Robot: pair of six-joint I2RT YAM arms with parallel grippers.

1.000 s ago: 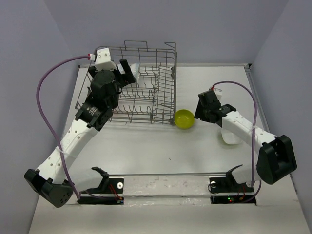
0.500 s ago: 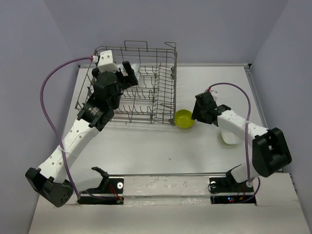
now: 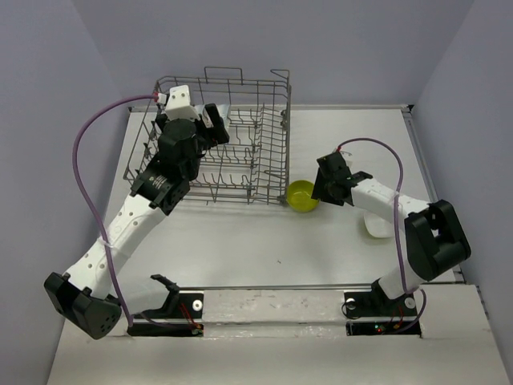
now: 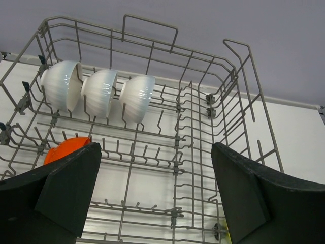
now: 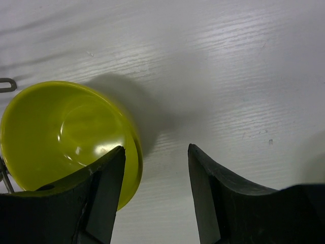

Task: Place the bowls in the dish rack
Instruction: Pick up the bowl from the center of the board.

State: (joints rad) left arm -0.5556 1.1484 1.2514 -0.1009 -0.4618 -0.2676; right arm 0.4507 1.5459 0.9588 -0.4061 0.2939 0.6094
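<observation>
Tabletop [image 3: 264, 249]: left claw [image 4: 156, 152] spread over dish rack [image 3: 268, 152], right claw [image 5: 156, 152] spread astride yellow bowl [image 5: 66, 132].

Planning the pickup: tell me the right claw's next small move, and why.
Probably close the right claw on the yellow bowl. Its jaws stand open astride the bowl's rim, one over the inside and the other outside above the table. The bowl sits on the table beside the dish rack, not yet loaded.
</observation>
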